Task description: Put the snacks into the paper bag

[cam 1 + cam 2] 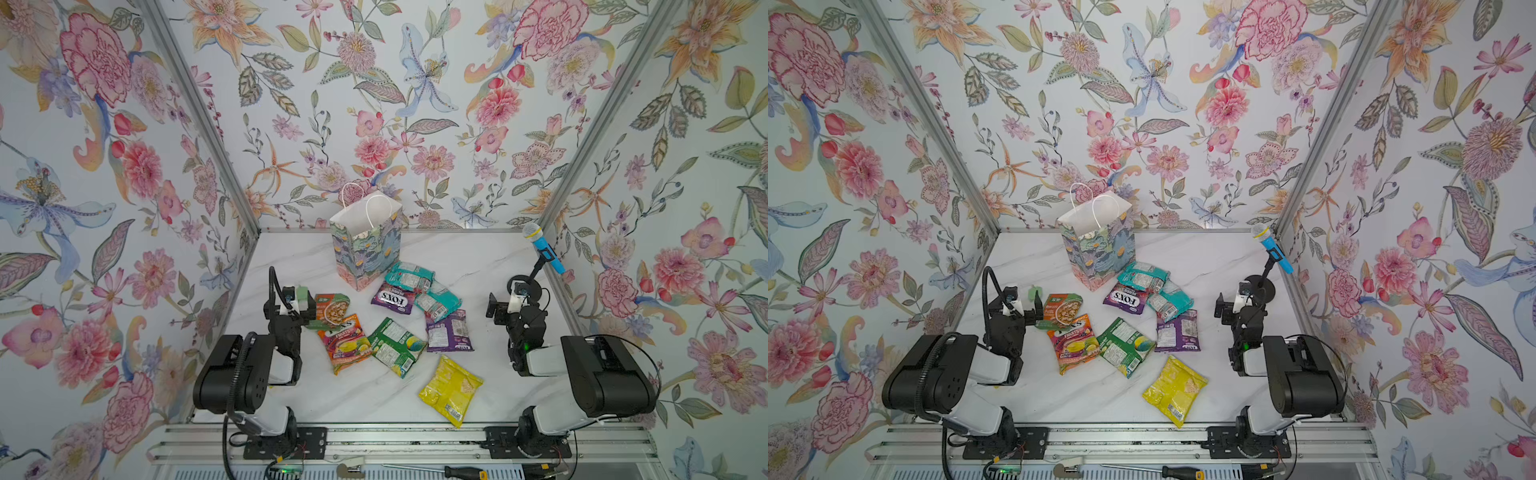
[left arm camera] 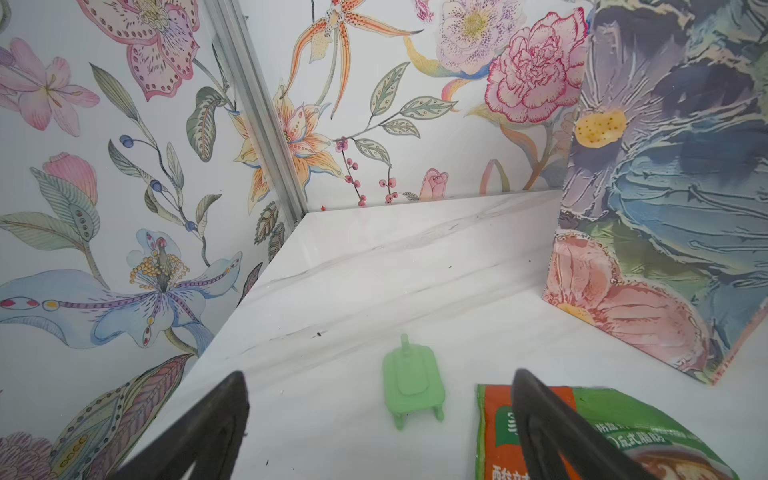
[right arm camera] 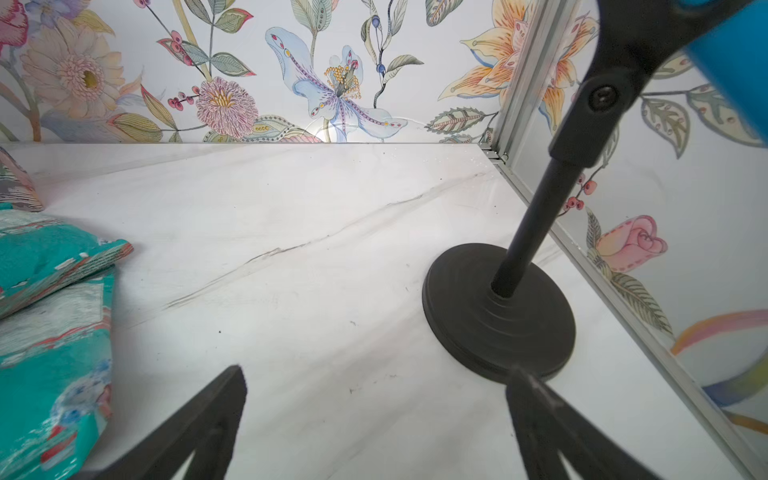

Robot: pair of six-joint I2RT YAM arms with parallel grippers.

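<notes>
Both grippers are empty, jaws wide apart.

Left gripper: low over the marble table, at the left edge of the snacks. Nearest one is the green-and-orange packet, just beside it. In the left wrist view one finger overlaps that packet's corner; can't tell if it touches. A small green toy sits on the table just ahead, between the two fingers.

Right gripper: over bare table on the right side, apart from the pile. The closest snacks are the teal packets, off to one side in the right wrist view. The black mic stand base is just ahead of one finger, and the blue microphone leans above it.

Paper bag: upright at back centre, mouth open, cord handles up.

All visible snacks lie flat on the table in front of the bag:
- The teal packets and the purple FOX'S packet overlap near the bag's base.
- The purple packet, green packet and orange FOX'S packet lie mid-table between the arms.
- The yellow packet lies alone, nearest the front rail.
</notes>
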